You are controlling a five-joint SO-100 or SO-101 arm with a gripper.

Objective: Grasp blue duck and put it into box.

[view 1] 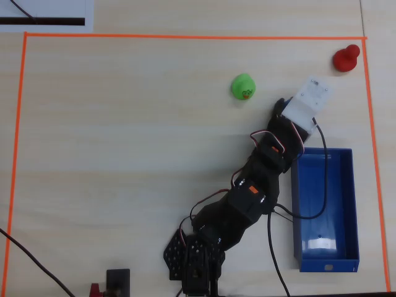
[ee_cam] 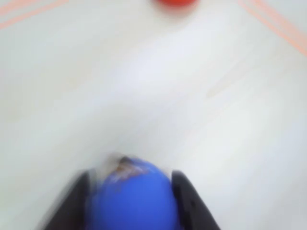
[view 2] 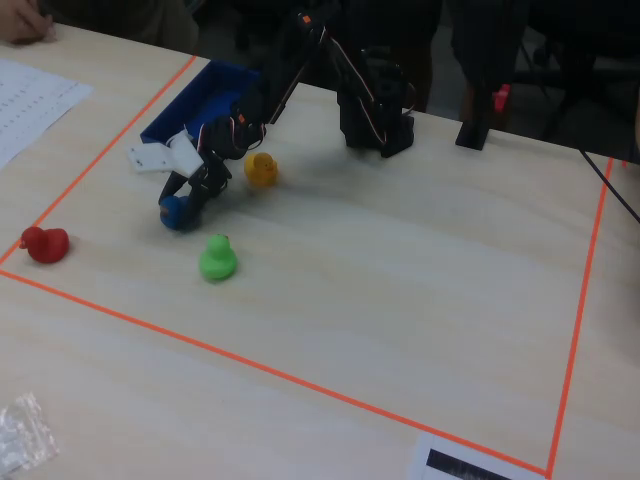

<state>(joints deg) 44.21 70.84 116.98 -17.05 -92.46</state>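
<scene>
Closest thing in the wrist view: your gripper (ee_cam: 132,201) is clamped on the blue duck (ee_cam: 132,199), one dark finger (ee_cam: 72,206) on each side of the body, beak end pointing away from the camera. The picture is smeared, so you can't tell there whether the duck is off the table. The grip looks centred on the widest part of the body, probably why it sits square between the fingers and isn't squirting out.

In the fixed view the blue duck (view 2: 178,212) sits low at the gripper (view 2: 185,208), at or just above the tabletop; you can't tell which. The arm reaches out and folds down to meet it, so the white camera bracket (view 2: 160,155) sticks out over it. That bracket (view 1: 311,98) hides the duck almost completely from overhead.

Around it: the yellow duck (view 2: 260,169) is just beside the arm, the green duck (view 2: 217,257) is near on the open side, and the red duck (view 2: 45,243) is well apart by the orange tape (view 2: 100,135) corner. None of them touch the gripper.

Farther off, the box (view 1: 349,204) lies alongside the arm, empty, with an arm cable (view 1: 324,167) draped over its near wall. Judgement: grasp done, lift and carry not yet done. You'd want to clear the box wall and not snag that cable.
</scene>
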